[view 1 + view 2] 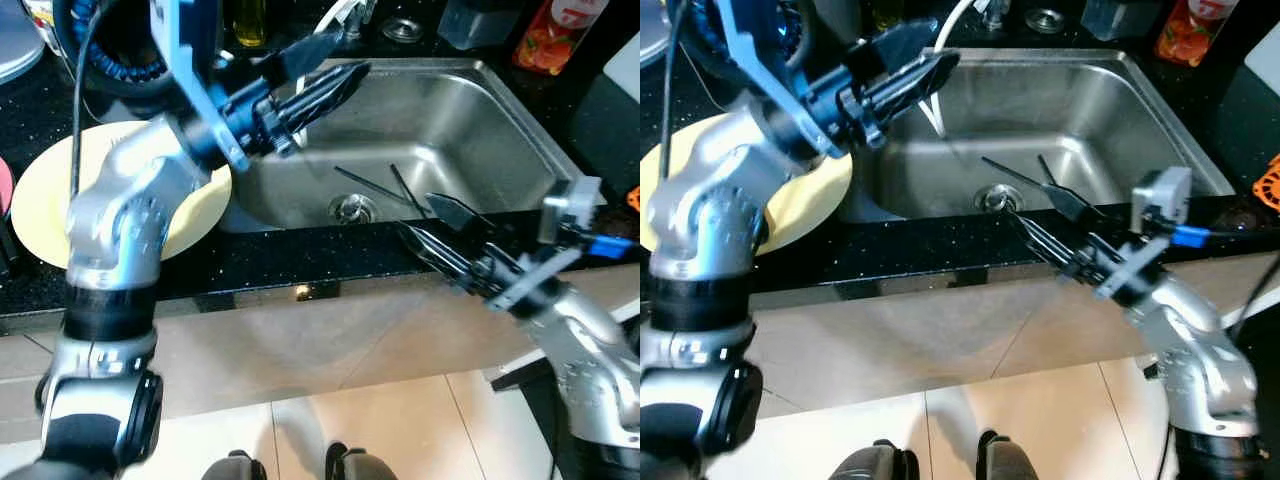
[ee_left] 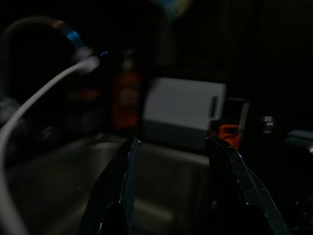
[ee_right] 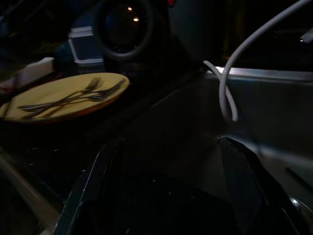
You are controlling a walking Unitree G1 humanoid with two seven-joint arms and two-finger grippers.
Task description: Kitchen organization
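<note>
Standing at: the black counter point(image 1: 300, 262), facing the steel sink point(image 1: 470, 110).
Task thing: thin dark utensils point(image 1: 385, 185) lying on the sink floor, just beside the drain point(image 1: 352, 208); the exact type cannot be told.
More cutlery: forks point(image 3: 73, 98) lie flat on the yellow plate point(image 1: 45, 190), which sits on the counter to the left of the sink.
Left gripper point(image 1: 335, 82): raised over the sink's left rim, fingers parted and holding nothing, as the left wrist view shows.
Right gripper point(image 1: 440, 230): low at the sink's front edge, pointing into the basin, fingers spread and empty.
Hose: a white hose point(image 3: 230, 78) loops down into the sink near its left side.
Handling, utensils: judged light, stiff, thin and slippery on wet steel; likely to slide or pivot if pinched off-centre.
Hold point: mid-handle, fingers across the shaft, since a flat-lying piece gives little height to grip.
Handling, plate: judged rigid and breakable; take it by the rim.
Risk: fingertips scraping the steel floor, or a utensil slipping toward the drain.
</note>
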